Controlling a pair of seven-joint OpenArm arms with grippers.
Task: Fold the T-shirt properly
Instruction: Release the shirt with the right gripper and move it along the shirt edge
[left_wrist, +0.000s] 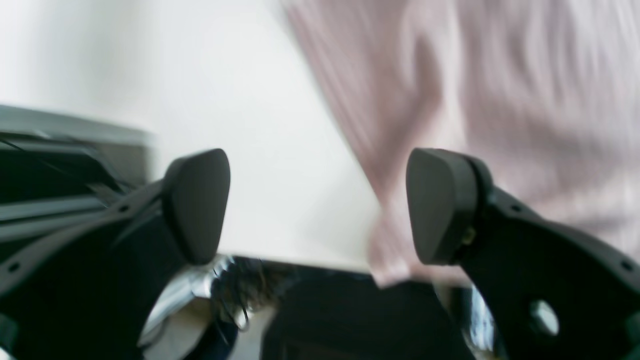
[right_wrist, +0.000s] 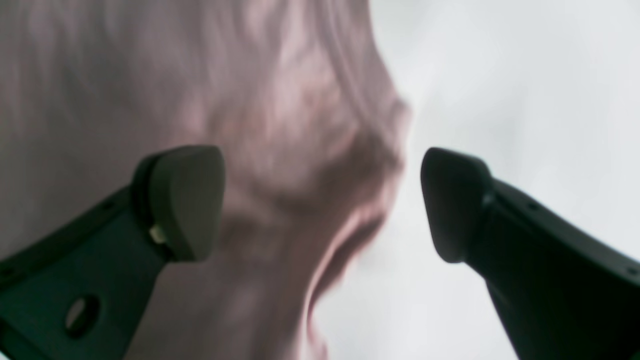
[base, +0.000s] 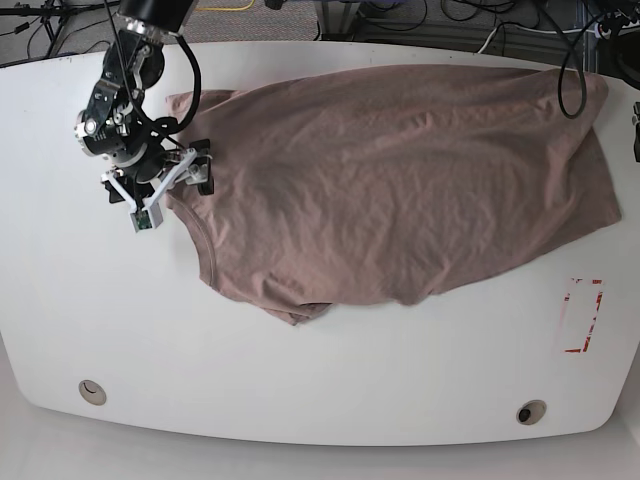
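Observation:
The T-shirt (base: 400, 170), mauve and wrinkled, lies spread across the white table (base: 300, 380), with its ribbed neckline toward the left. At the shirt's left edge, my right gripper (base: 170, 192) stands open. Seen from the right wrist, the right gripper (right_wrist: 320, 202) has its jaws wide apart, with the T-shirt's (right_wrist: 280, 150) rumpled edge below the gap and nothing gripped. My left gripper (left_wrist: 318, 207) is open too, over the table's edge, where a corner of the T-shirt (left_wrist: 500, 100) hangs off beside the right finger (left_wrist: 440, 205). The base view barely shows the left arm.
A red-outlined rectangle (base: 583, 315) is marked on the table at the right. Two round holes (base: 92, 391) (base: 531, 411) sit near the front edge. Cables (base: 470, 15) lie on the floor behind the table. Dark equipment (left_wrist: 55, 170) shows past the table's edge (left_wrist: 300, 262).

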